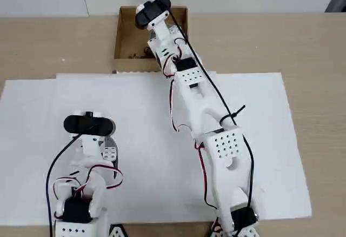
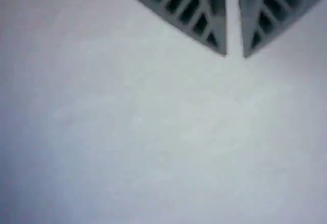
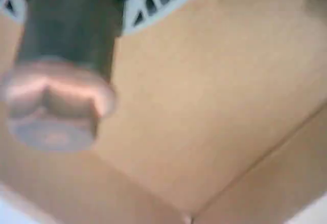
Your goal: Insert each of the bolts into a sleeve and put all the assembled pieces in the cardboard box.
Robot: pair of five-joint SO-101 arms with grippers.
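Observation:
My right arm stretches across the table into the cardboard box [image 1: 121, 31], and my right gripper [image 1: 154, 50] points down inside it. In the right wrist view my right gripper [image 3: 71, 9] is shut on an assembled piece [image 3: 64, 70], a dark sleeve with a copper-coloured bolt head at its lower end, hanging just above the box floor [image 3: 214, 101]. A few small dark pieces [image 1: 136, 55] lie on the box floor beside the gripper. My left gripper [image 2: 234, 55] is shut and holds nothing, close over white paper [image 2: 127, 132]. In the high view my left gripper [image 1: 110, 149] sits at the near left.
A large white paper sheet [image 1: 140, 118] covers the middle of the wooden table [image 1: 303, 47]. The box stands at the sheet's far edge. A box wall and corner [image 3: 245, 183] rise close to the held piece.

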